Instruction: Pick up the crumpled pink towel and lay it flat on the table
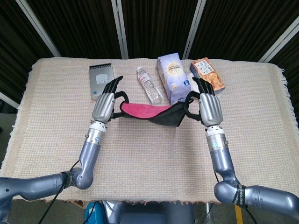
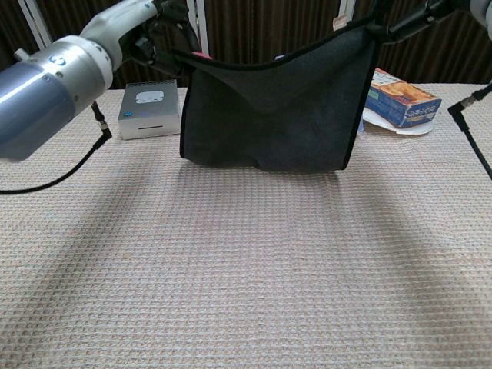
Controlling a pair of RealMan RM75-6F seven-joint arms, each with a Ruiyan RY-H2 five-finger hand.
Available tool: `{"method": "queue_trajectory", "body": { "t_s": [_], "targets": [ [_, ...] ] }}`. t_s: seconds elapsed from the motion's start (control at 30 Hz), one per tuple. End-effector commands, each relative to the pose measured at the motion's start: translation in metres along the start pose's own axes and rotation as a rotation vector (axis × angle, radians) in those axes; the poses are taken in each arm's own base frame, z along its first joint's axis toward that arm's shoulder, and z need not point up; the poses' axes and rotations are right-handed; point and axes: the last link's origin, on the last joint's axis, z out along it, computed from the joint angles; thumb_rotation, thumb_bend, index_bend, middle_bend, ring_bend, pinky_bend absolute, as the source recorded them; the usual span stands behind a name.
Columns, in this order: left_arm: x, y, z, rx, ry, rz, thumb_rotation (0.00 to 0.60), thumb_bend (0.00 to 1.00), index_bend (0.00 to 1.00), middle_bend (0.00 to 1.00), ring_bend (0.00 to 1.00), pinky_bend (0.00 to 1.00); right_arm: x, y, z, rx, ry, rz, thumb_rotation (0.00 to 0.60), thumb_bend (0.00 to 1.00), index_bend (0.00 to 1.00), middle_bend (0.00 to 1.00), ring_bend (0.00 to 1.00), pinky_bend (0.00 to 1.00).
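Observation:
The towel [image 1: 145, 111], pink on one face and dark grey on the other, hangs stretched between my two hands above the middle of the table [image 1: 149, 158]. My left hand [image 1: 105, 105] grips its left top corner and my right hand [image 1: 209, 105] grips its right top corner. In the chest view the towel [image 2: 269, 115] hangs as a dark sheet with only its grey face showing. Its bottom edge reaches the tablecloth or hangs just above it. There the left hand [image 2: 165, 27] and right hand [image 2: 411, 17] hold the top edge taut near the frame's top.
Behind the towel stand a grey box [image 1: 101, 79], a lying water bottle [image 1: 148, 85], a white packet [image 1: 172, 77] and an orange carton [image 1: 208, 74]. In the chest view, the grey box [image 2: 150, 108] and the carton [image 2: 400, 96] flank the towel. Woven cloth covers the table.

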Motion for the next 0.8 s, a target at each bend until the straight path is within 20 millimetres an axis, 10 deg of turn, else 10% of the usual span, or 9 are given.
{"method": "queue_trajectory", "body": {
  "t_s": [0.03, 0.8],
  "targets": [
    [0.000, -0.011, -0.025, 0.016, -0.015, -0.023, 0.600, 0.49, 0.58, 0.03, 0.00, 0.00, -0.009, 0.002, -0.018, 0.001, -0.029, 0.004, 0.600, 0.46, 0.64, 0.12, 0.00, 0.00],
    [-0.015, -0.032, -0.117, 0.010, -0.141, -0.026, 0.600, 0.49, 0.59, 0.03, 0.00, 0.00, -0.059, 0.030, -0.107, -0.033, -0.180, 0.043, 0.600, 0.46, 0.64, 0.12, 0.00, 0.00]
  ]
}}
